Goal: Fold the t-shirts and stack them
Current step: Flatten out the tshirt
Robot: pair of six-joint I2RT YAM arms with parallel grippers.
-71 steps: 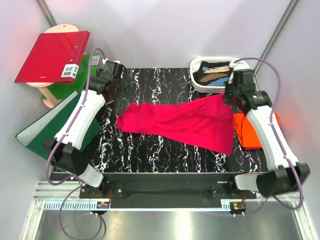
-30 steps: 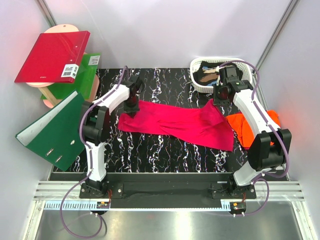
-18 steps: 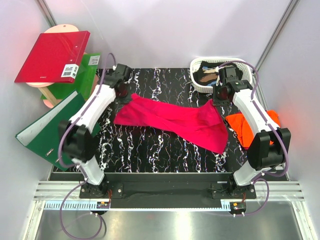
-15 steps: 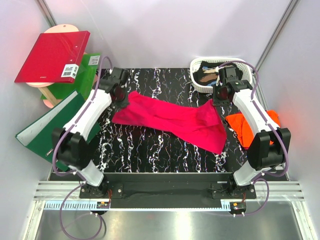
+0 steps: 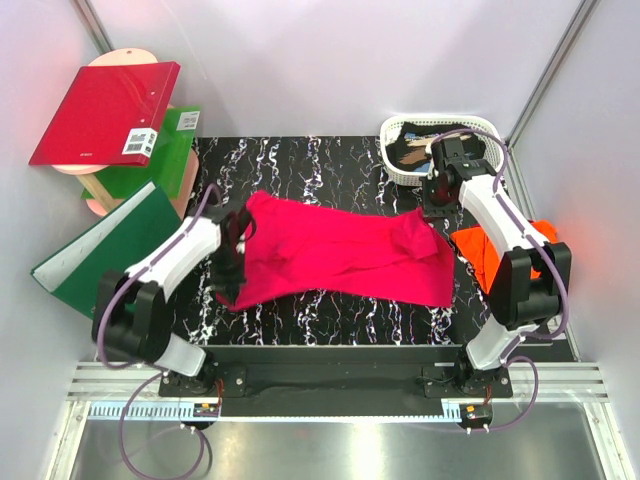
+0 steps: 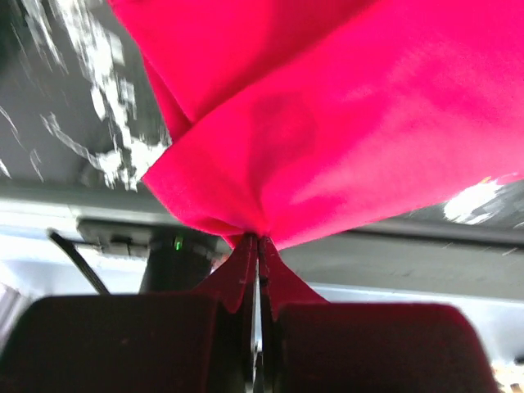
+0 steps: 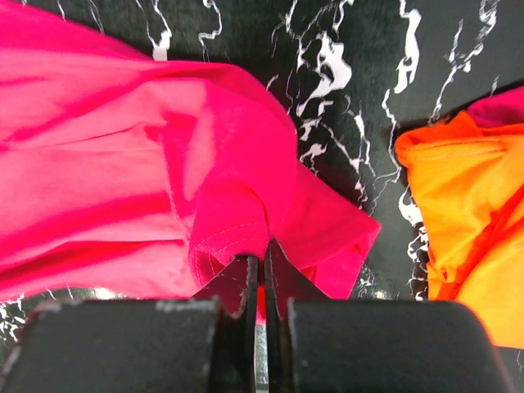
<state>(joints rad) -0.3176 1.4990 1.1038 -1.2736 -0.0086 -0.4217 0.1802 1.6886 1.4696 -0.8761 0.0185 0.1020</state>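
The left gripper [image 6: 259,242], jaws clamped on a corner of the pink shirt [image 5: 340,252], has swung from the tabletop's [image 5: 330,165] far-left corner towards the near edge, so the left end of the cloth now reaches nearer the front than half a second ago. The right gripper [image 7: 264,264] stays pinched on a fold at the shirt's far-right corner, by the basket [image 5: 400,170]. The orange shirt [image 7: 463,205] lies crumpled at the right edge.

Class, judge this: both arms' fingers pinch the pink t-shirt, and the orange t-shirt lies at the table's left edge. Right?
No: the top view shows the orange t-shirt at the table's right edge. The left fingers and right fingers do pinch the pink t-shirt.
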